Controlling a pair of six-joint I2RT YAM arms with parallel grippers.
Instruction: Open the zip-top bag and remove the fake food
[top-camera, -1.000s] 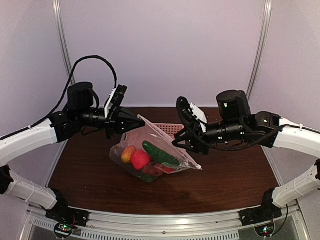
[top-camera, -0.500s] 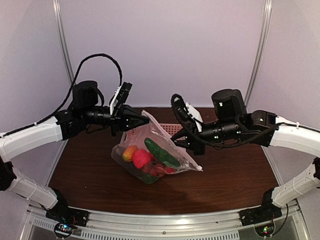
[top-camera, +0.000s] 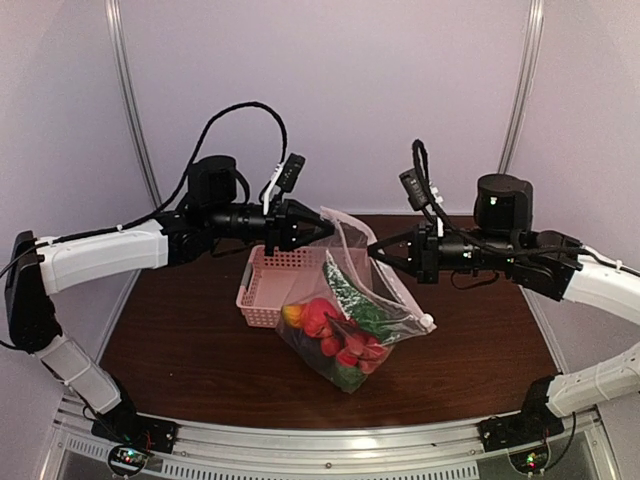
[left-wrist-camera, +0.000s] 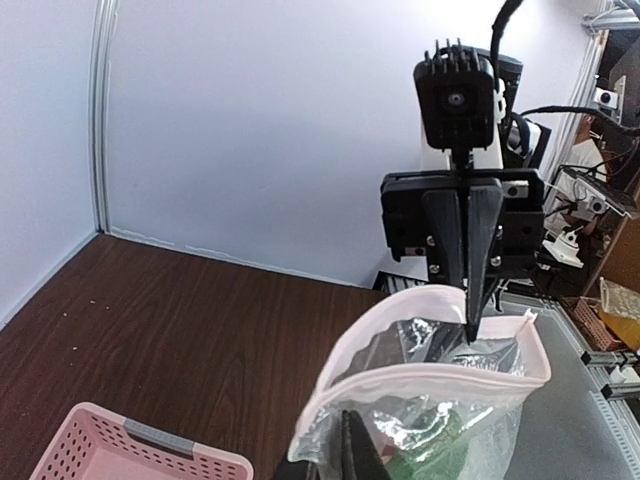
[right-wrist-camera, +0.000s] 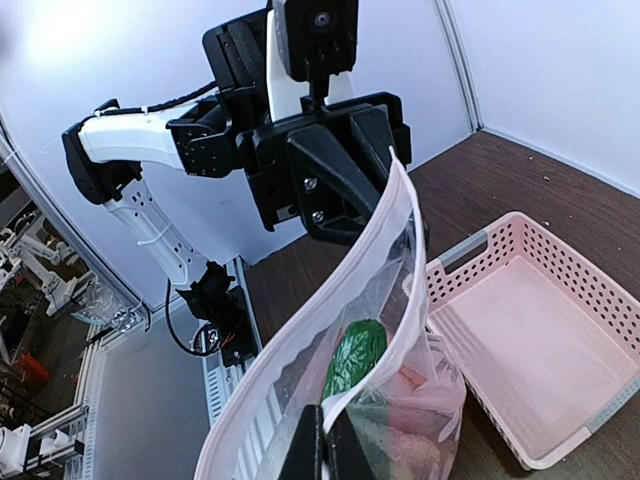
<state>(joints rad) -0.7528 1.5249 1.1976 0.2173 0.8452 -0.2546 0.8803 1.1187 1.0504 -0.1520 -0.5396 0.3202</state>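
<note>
The zip-top bag (top-camera: 400, 305) hangs above the table between my two grippers, its mouth pulled open. The fake food (top-camera: 325, 320), red, green and orange pieces, lies bunched in its bottom. My left gripper (top-camera: 322, 228) is starting to open on the bag's left lip. In the left wrist view its fingers (left-wrist-camera: 352, 445) are around the near zip strip of the bag (left-wrist-camera: 430, 400). My right gripper (top-camera: 377, 252) is shut on the opposite lip. In the right wrist view its fingers (right-wrist-camera: 325, 445) clamp one strip while the other strip (right-wrist-camera: 306, 331) bows away. A green piece (right-wrist-camera: 355, 362) shows inside.
A pink perforated basket (top-camera: 270, 285) stands on the brown table just left of and behind the bag; it shows also as a pink corner (left-wrist-camera: 130, 455) and an empty tray (right-wrist-camera: 540, 340). White walls close in the back and sides.
The right gripper closed on the bag's lip. The right arm rose and both shifted right, lifting the bag off the table, spreading its mouth and uncovering the pink basket.
</note>
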